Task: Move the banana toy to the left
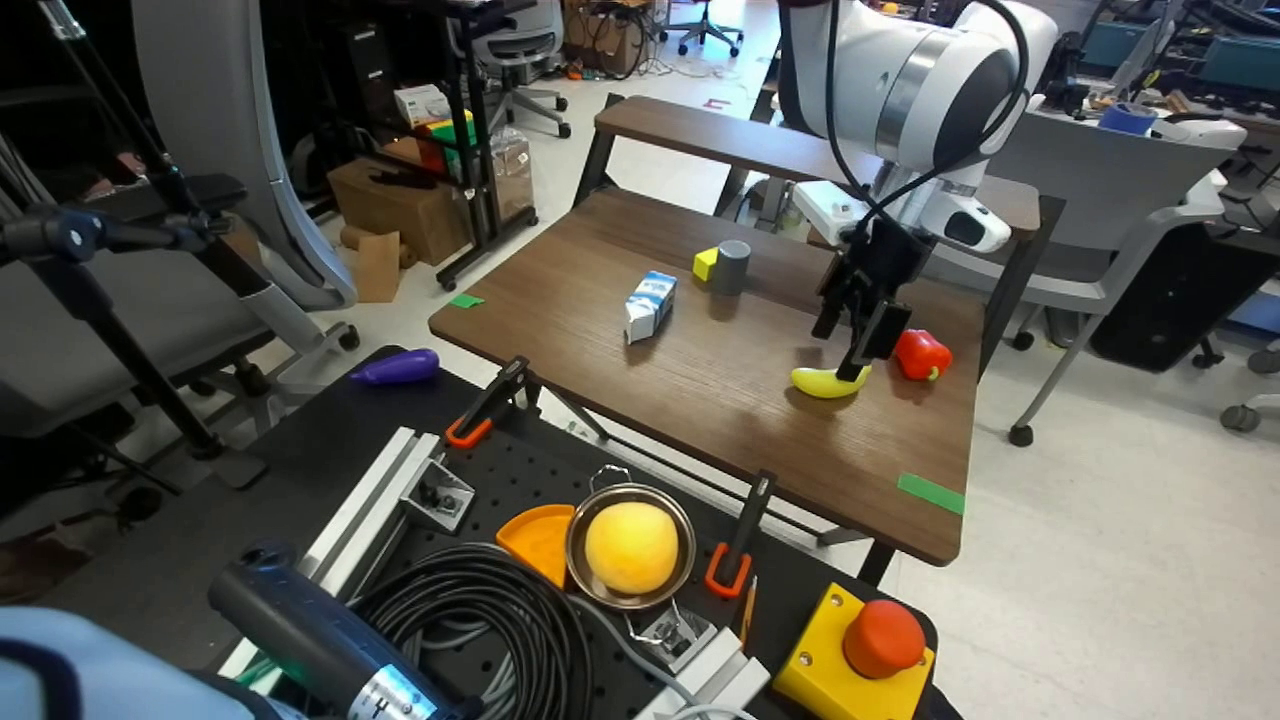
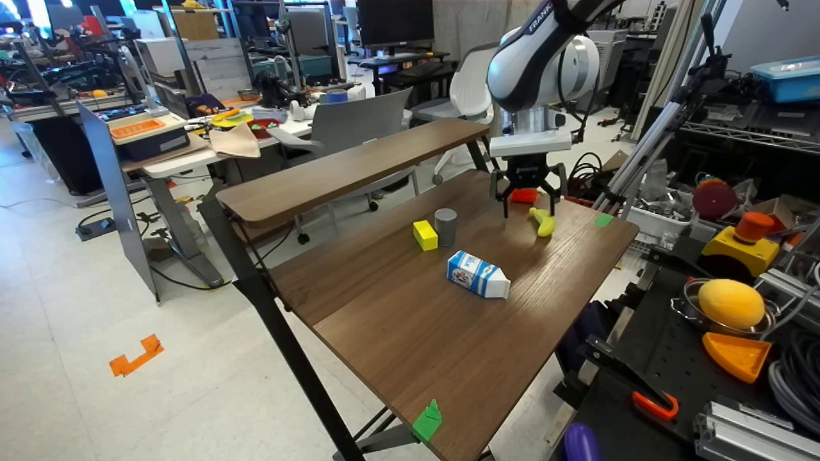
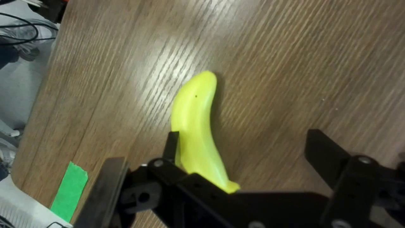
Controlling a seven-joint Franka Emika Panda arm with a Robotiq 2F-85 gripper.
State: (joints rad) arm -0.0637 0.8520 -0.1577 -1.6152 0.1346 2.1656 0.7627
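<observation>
The banana toy (image 1: 826,382) is yellow and curved and lies on the brown table (image 1: 720,400). It also shows in an exterior view (image 2: 544,223) and in the wrist view (image 3: 196,126). My gripper (image 1: 838,350) is low over the table at the banana toy; it also shows in an exterior view (image 2: 529,213). In the wrist view the gripper (image 3: 243,132) is open. The banana toy lies inside the jaws, right beside the left-hand finger, which may touch it. A wide gap separates it from the right-hand finger. Its stem end is partly hidden by the gripper.
A red pepper toy (image 1: 921,355) sits close beside the gripper. A blue-white carton (image 1: 650,305) lies on its side. A grey cylinder (image 1: 731,267) stands beside a yellow block (image 1: 705,264). A raised shelf (image 2: 359,173) runs along one table edge. Green tape (image 3: 69,190) marks a corner.
</observation>
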